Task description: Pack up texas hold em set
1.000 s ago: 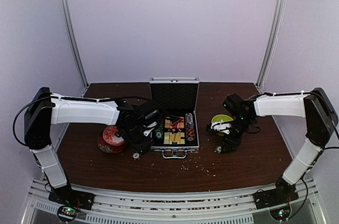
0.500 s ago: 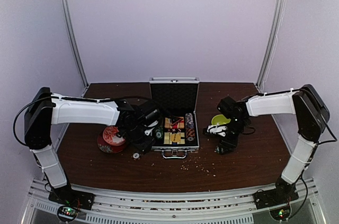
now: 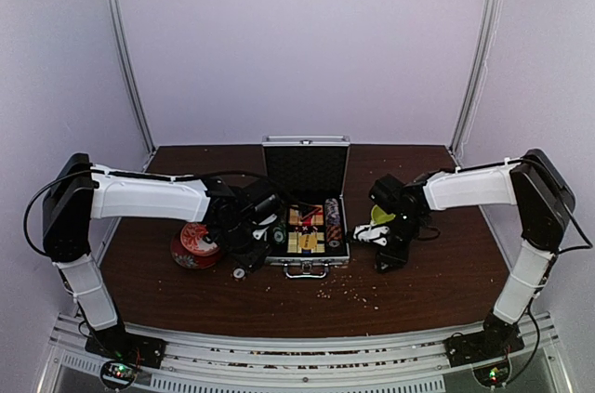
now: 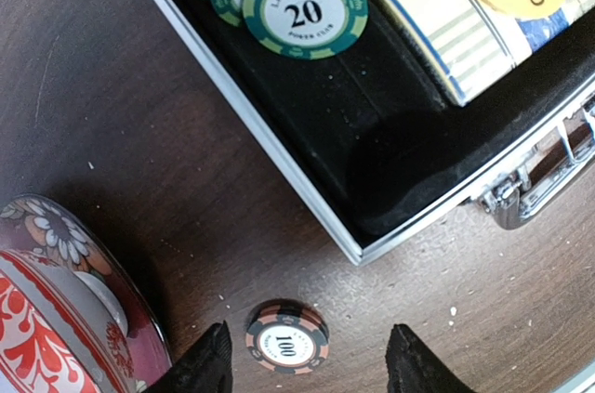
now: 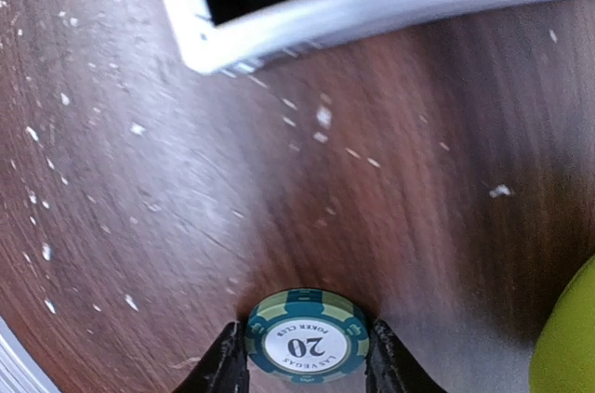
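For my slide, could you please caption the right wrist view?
Right tool grips a green 20 chip beside the case corner.

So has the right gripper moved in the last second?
Yes. The right gripper has shifted left, away from the green bowl toward the case.

you see the table (image 5: 139, 179) as dark brown wood grain with a dull sheen, dusted with pale crumbs. the case (image 4: 279, 179) has a bright, smooth metal rim and a matt black, soft-looking lining, with a shiny chrome handle (image 4: 544, 184). the green chip (image 5: 307, 335) between the right tool's (image 5: 302, 370) matt black fingers looks like smooth hard plastic with a white printed centre. the red tin (image 4: 56, 309) by the left tool (image 4: 307, 370) is glossy, with printed flowers. the card deck (image 4: 437, 12) looks like striped paper.
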`<act>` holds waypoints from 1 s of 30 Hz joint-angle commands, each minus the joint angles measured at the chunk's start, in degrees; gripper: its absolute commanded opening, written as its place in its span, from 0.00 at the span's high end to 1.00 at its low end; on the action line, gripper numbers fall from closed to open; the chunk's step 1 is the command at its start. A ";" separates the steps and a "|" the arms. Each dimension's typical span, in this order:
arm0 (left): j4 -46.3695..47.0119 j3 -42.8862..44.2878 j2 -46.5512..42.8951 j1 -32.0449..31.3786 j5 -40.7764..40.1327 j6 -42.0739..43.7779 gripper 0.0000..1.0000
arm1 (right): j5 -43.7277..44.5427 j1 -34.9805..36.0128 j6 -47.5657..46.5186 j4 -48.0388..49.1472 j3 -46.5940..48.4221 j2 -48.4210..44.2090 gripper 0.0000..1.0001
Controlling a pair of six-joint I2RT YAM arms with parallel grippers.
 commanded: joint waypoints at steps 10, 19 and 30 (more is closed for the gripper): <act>0.70 -1.56 -3.24 0.51 -4.62 -1.37 0.42 | -1.43 16.51 1.19 -3.22 7.90 1.15 0.60; 0.02 -6.05 -9.77 2.88 -6.56 -4.36 0.42 | -4.86 23.86 1.25 -4.56 21.16 12.03 0.60; -0.38 -9.50 -13.95 3.86 -6.68 -5.71 0.42 | -3.63 26.57 2.23 -3.53 27.21 19.04 0.47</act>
